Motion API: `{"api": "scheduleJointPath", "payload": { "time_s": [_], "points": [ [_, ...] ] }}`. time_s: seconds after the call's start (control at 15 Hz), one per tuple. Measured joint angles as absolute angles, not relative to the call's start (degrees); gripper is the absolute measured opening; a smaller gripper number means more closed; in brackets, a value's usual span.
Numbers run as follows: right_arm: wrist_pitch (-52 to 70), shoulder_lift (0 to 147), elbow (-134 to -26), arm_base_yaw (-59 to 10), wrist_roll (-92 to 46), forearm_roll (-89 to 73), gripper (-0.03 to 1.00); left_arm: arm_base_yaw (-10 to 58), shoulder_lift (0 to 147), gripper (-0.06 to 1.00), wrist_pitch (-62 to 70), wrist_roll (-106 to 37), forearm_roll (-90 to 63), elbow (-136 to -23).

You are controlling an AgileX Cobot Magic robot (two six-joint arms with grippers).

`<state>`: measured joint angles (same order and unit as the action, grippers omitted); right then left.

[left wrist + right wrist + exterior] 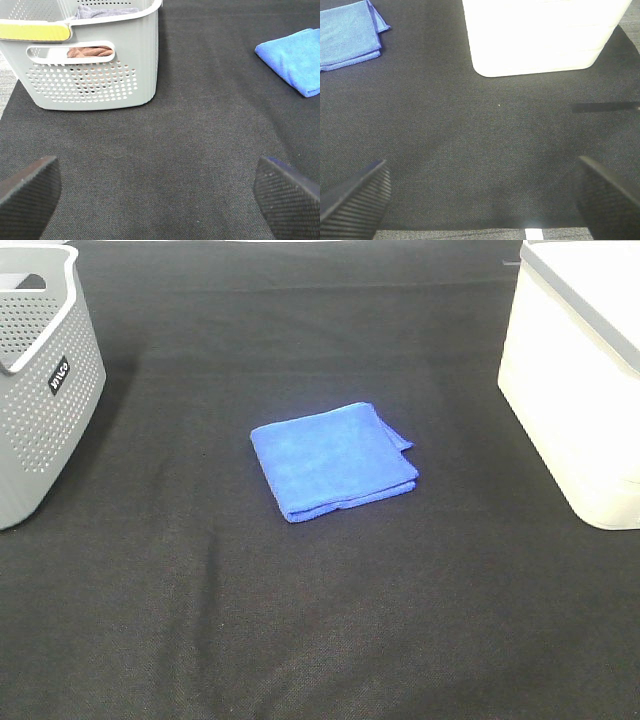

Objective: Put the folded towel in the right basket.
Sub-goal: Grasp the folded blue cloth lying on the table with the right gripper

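A folded blue towel [333,459] lies flat on the black table cloth in the middle of the exterior high view. It also shows in the left wrist view [295,59] and in the right wrist view [347,34]. The right basket [580,380] is white and stands at the right edge; the right wrist view shows its wall [545,35]. Neither arm shows in the exterior high view. My left gripper [160,200] is open and empty above bare cloth. My right gripper [482,200] is open and empty, short of the white basket.
A grey perforated basket [35,390] stands at the left edge; the left wrist view shows it [95,75] holding a brown cloth [90,51] and a grey cloth [107,11]. The black cloth ends near the right gripper, where a grey table edge [470,235] shows.
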<state>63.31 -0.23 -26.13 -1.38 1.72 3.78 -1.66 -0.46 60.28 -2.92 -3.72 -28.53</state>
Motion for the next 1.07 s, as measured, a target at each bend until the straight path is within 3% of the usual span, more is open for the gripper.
{"api": "scheduleJointPath", "payload": {
  "time_s": [1.07],
  "points": [
    [63.3, -0.2, -26.1, -1.4, 1.7, 3.8, 0.95, -1.7, -0.5, 0.97, 60.3, -2.9, -3.7, -28.5]
  ]
}}
